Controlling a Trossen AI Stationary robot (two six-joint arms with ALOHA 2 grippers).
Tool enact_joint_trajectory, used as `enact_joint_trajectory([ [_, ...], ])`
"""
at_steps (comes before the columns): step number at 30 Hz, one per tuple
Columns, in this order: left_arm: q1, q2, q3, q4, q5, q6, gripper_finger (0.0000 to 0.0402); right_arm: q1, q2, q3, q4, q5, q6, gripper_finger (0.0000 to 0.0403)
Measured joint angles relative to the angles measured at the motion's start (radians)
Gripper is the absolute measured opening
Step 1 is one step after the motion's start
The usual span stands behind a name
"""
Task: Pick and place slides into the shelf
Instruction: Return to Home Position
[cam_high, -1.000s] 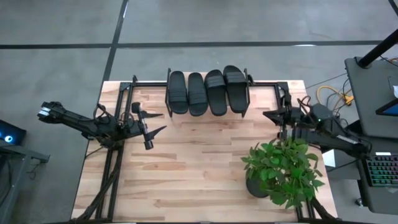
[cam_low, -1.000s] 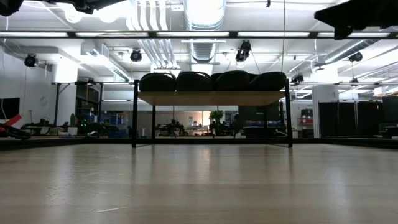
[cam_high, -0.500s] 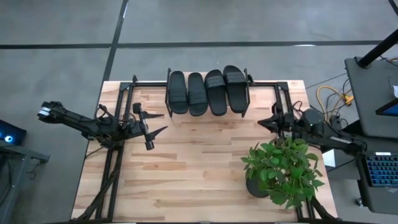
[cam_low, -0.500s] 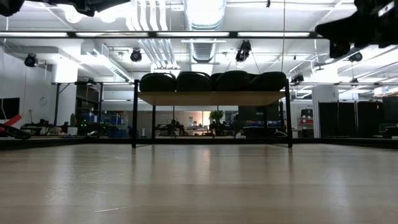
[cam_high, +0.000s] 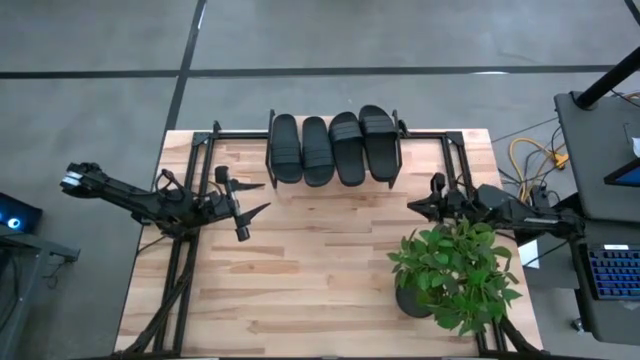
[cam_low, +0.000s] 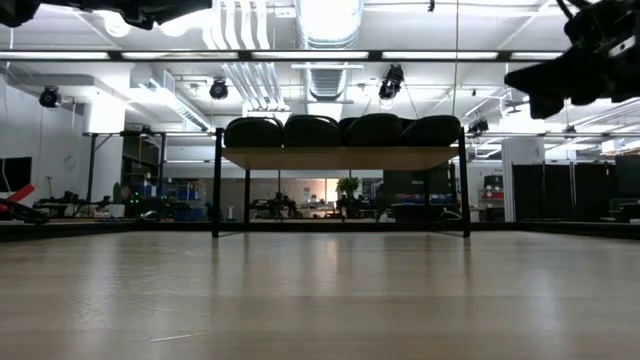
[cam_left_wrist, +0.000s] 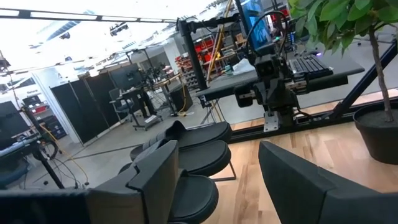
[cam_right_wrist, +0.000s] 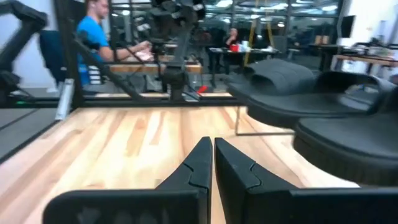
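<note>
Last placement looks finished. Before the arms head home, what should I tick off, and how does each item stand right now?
1. All four slides on the shelf: ok, side by side on its top board.
2. No slide lying on the table: ok.
3. Left gripper empty: ok, open, over the table's left side.
4. Right gripper empty: ok, shut on nothing, just off the shelf's right end.
5. Right arm clear of the potted plant: cannot tell; seen from above, the leaves overlap the arm.
6. Both grippers apart from the shelf: ok.
</note>
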Motion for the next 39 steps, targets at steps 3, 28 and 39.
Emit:
enact_joint_trajectory([
  [3, 0.000, 0.002, -0.007, 0.000, 0.000, -0.012, 0.0203, 0.000, 0.000, -0.027, 0.012, 0.037, -0.003, 0.0008],
  [28, 0.346, 0.016, -0.110, 0.049, 0.529, -0.204, 0.0000, 0.001, 0.004, -0.054, 0.082, 0.035, -0.003, 0.0008],
  [39, 0.345, -0.362, -0.341, -0.085, 0.507, -0.227, 0.0000, 0.001, 0.015, -0.054, 0.083, 0.035, 0.013, 0.0008],
])
